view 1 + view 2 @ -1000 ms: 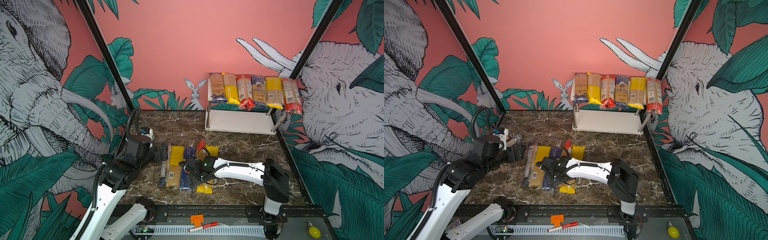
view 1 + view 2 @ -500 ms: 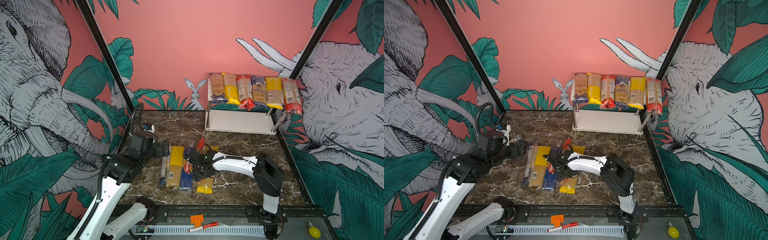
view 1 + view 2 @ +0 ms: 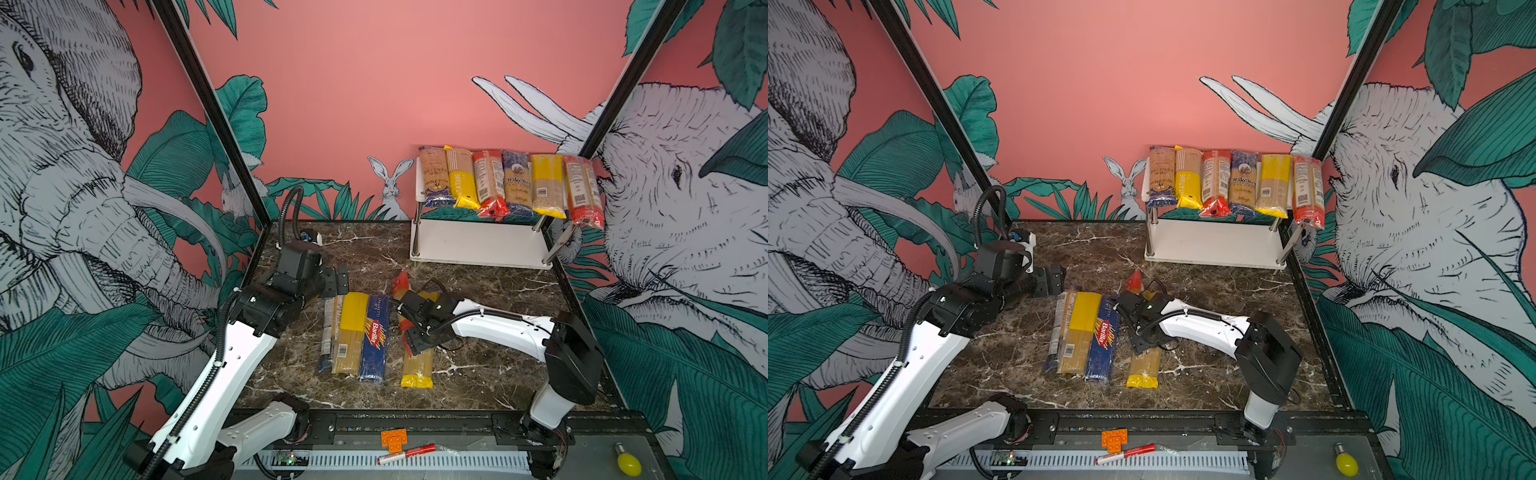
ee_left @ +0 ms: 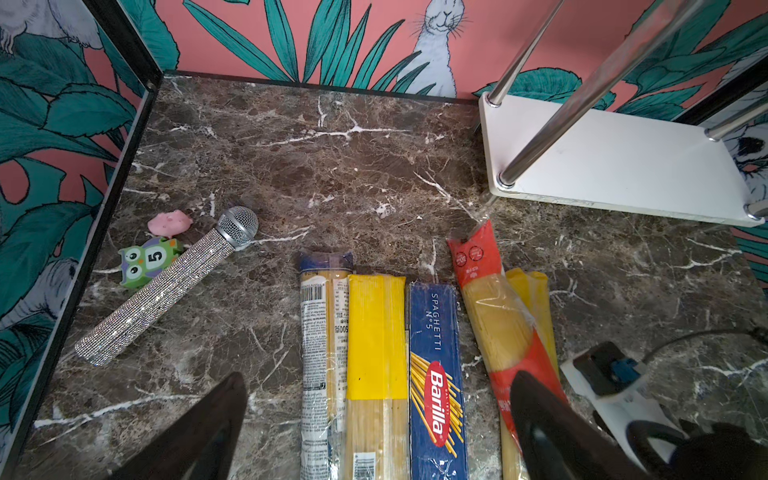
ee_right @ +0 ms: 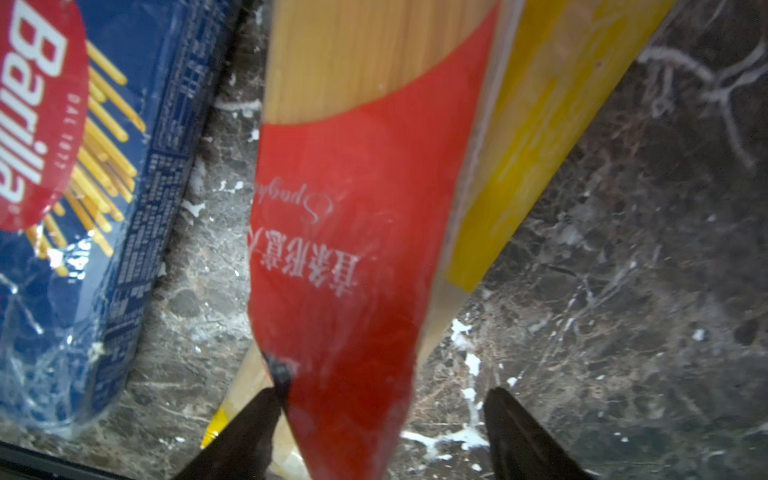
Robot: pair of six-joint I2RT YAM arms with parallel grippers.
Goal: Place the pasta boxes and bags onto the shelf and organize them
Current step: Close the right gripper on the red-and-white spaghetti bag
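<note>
Bag, red-ended, beside Barilla box: judged light, slick, brittle. Straddled by right claw, spread wide, nothing gripped. Best pinched mid-length.

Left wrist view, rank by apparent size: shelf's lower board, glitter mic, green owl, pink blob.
1. shelf's lower board, cropped by frame
2. glitter mic
3. green owl, partly behind mic
4. pink blob

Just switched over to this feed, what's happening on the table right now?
The right hand is down over the red-ended bag, which lies across a yellow bag on the table; its jaws stand open either side, not clamped. The left hand hangs open by the Barilla box, a yellow-banded bag and a blue-ended bag. Six packs line the top tier of the shelf; five wait on the table.
</note>
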